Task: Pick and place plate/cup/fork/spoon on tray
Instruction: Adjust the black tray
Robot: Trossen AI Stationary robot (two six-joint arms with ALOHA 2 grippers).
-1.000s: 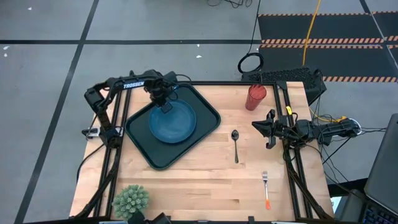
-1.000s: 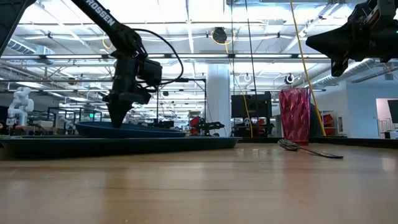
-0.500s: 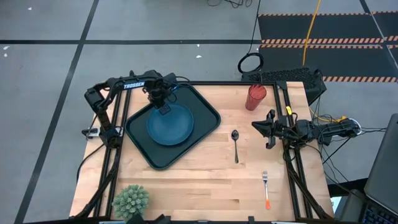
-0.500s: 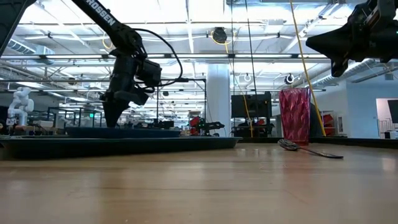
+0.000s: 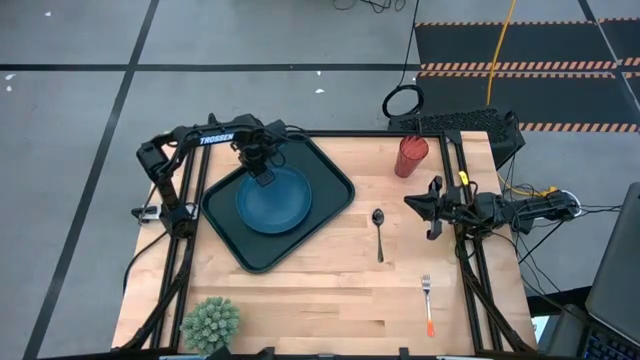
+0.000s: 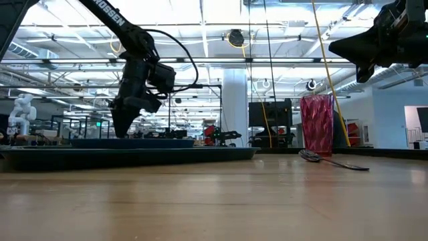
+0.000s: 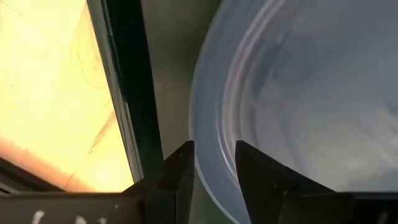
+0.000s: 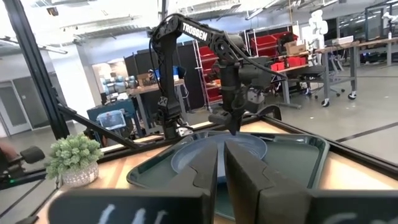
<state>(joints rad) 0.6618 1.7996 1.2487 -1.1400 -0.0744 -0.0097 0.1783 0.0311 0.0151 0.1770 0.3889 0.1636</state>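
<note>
The blue plate [image 5: 273, 200] lies flat inside the dark tray [image 5: 225, 243] at the table's far left. My left gripper [image 5: 262, 172] points down over the plate's far rim and is open. In the left wrist view its fingers [image 7: 180, 180] stand on either side of that rim [image 7: 214, 155], with a gap showing around it. The red cup [image 5: 410, 156] stands at the far right. The dark spoon [image 5: 379, 232] and the orange-handled fork [image 5: 428, 305] lie on the wood. My right gripper [image 5: 410, 202] hangs shut and level above the right side of the table.
A small potted plant [image 5: 210, 322] stands at the near left corner. Bare wood stretches between the tray and the spoon. Black frame rails [image 5: 470, 270] run along both side edges of the table.
My left gripper has opened and let go of the plate's far rim. That rim, held tipped up a second ago, has dropped, and the plate now lies flat in the tray, shifted slightly toward the near left. The gripper has stayed over the rim.
</note>
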